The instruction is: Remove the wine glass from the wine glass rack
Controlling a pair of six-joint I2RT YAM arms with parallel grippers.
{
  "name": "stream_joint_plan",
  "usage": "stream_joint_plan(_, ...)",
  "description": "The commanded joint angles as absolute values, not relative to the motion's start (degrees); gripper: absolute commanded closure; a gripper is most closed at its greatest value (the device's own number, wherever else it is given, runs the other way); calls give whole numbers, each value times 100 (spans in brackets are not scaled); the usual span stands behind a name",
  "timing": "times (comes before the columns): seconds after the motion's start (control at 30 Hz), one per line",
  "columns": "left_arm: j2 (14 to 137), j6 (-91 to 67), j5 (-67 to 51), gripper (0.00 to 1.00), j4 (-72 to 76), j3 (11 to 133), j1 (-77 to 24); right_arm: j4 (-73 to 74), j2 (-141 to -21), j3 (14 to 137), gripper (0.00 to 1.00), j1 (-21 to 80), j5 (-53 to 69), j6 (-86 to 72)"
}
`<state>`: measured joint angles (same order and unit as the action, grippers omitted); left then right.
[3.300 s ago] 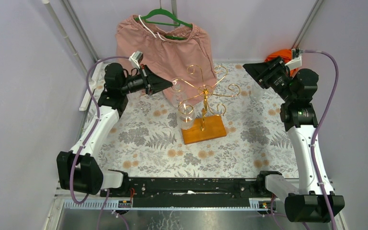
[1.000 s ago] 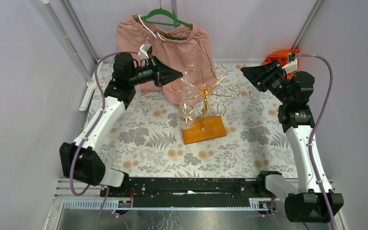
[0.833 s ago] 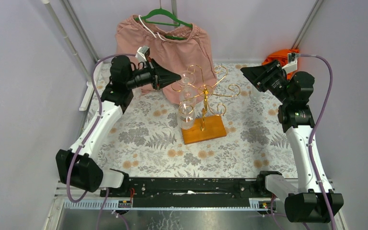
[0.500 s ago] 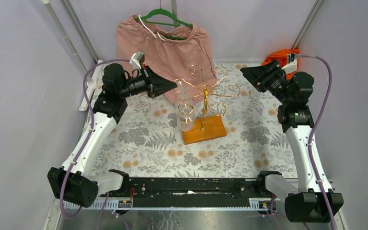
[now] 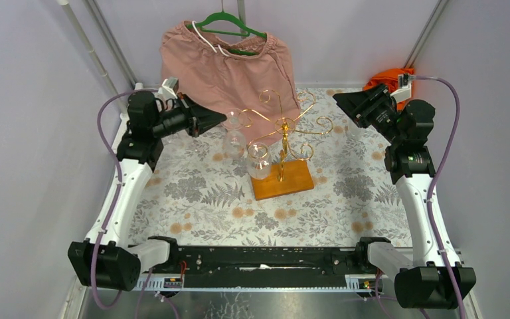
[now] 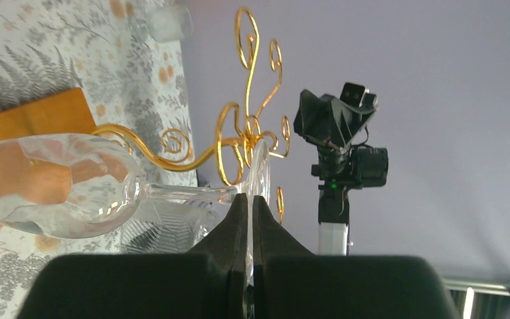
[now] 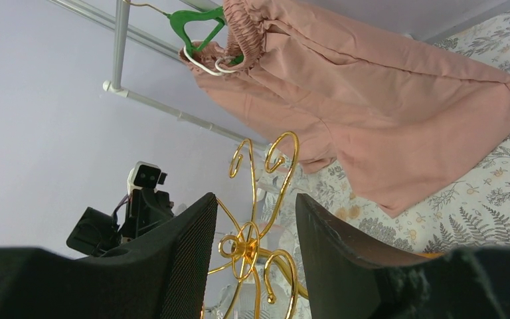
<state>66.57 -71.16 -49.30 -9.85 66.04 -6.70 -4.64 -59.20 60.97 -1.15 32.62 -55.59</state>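
Note:
The gold wine glass rack stands in its orange-brown wooden base mid-table. My left gripper is shut on the round foot of a clear wine glass, which hangs bowl-down just left of the rack's left scroll arm. In the left wrist view the gripper pinches the foot edge-on, with the glass bowl off to the left and the rack behind. My right gripper hovers open at the back right, aimed at the rack. Between its fingers the rack's hub shows farther off.
A second glass hangs on the rack's near-left arm over the base. Pink shorts on a green hanger hang behind the rack. An orange cloth lies at the back right corner. A white rail lines the left edge.
My left arm has drawn back to the left, carrying the wine glass out from the rack's rear-left arm. The right arm has barely moved.

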Motion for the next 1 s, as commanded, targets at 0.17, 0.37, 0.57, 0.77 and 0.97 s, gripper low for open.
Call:
stream_joint_plan(0.17, 6556, -7283, -5350, 100, -454, 6595, 112, -831, -5942, 6040, 45, -124, 3437, -5649)
stream_joint_plan(0.37, 6780, -8875, -5270, 100, 2044, 6589, 290, -732, -5965, 5997, 40, -129, 3384, -5535)
stream_joint_plan(0.57, 7344, -10405, -4895, 100, 4524, 6949, 290, -661, -6025, 5933, 39, -123, 3323, -5398)
stream_joint_plan(0.77, 7848, -11224, -4313, 100, 6235, 7493, 290, -617, -6117, 5974, 39, -128, 3182, -5243)
stream_joint_plan(0.97, 8601, -12090, -3804, 100, 8099, 7995, 116, -1070, -6321, 6068, 39, -134, 3389, -5319)
